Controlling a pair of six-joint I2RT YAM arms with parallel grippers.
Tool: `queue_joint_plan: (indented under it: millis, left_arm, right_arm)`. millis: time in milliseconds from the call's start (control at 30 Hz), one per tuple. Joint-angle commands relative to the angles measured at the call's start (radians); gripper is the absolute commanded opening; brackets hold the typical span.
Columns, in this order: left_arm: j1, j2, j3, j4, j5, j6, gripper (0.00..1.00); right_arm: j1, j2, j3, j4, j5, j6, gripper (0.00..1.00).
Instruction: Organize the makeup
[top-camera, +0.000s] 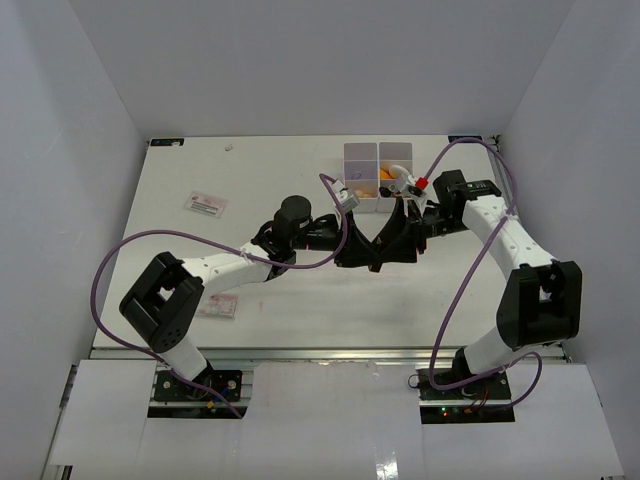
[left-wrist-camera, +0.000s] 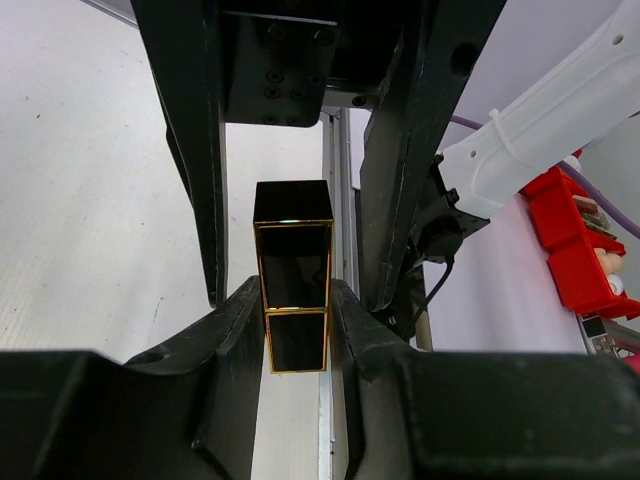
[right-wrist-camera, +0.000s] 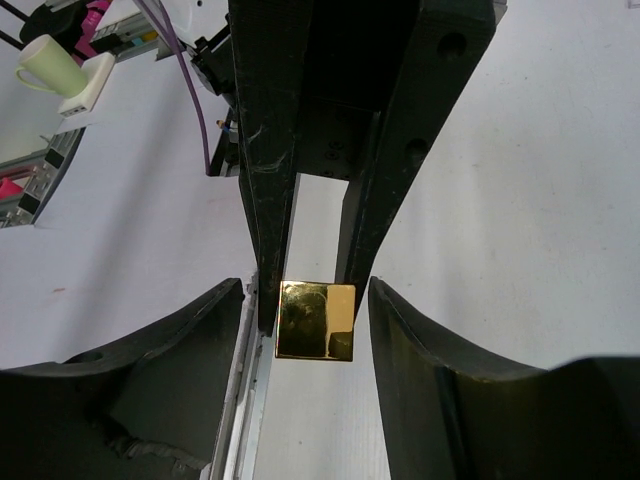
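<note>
The black-and-gold lipstick tube is held off the table between the two grippers, which meet at mid-table. My left gripper is shut on its lower half. The right gripper's black fingers stand on either side of the tube's far end. In the right wrist view the tube's gold end face sits between my right gripper's spread jaws, with gaps on both sides. In the top view the left gripper and right gripper hide the tube. The other makeup items are not clearly seen.
The white multi-compartment box stands at the back centre with something orange in it. A small red-and-white piece seen beside the box is part of my right wrist. Two flat packets lie on the left of the table.
</note>
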Motion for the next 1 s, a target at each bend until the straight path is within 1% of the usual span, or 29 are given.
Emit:
queue_joint_plan:
  millis: [0,67,133,500,600,867,967]
  left_arm:
    - [-0.004,-0.023,0.022,0.013,0.016,0.021,0.0]
    - [-0.003,-0.027,0.018,0.012,0.014,0.022,0.0]
    - [-0.005,-0.028,0.012,0.01,0.014,0.023,0.0]
    - [-0.005,-0.059,-0.027,-0.008,0.008,0.043,0.01]
    - [-0.003,-0.068,-0.037,-0.014,0.005,0.05,0.01]
    - [-0.005,-0.085,-0.061,-0.036,-0.001,0.069,0.01]
    - [-0.003,-0.09,-0.061,-0.035,-0.005,0.071,0.01]
  right_arm:
    - [-0.002,-0.028,0.045,-0.053,-0.002,-0.075,0.57]
    - [-0.002,-0.029,0.046,-0.054,0.002,-0.073,0.51]
    - [-0.001,-0.027,0.048,-0.054,0.004,-0.072,0.48]
    - [-0.004,-0.026,0.072,-0.056,0.018,-0.056,0.48]
    - [-0.002,-0.026,0.087,-0.054,0.028,-0.051,0.51]
    - [-0.004,-0.033,0.109,-0.056,0.041,-0.035,0.66]
    - [-0.004,-0.03,0.107,-0.056,0.04,-0.031,0.68]
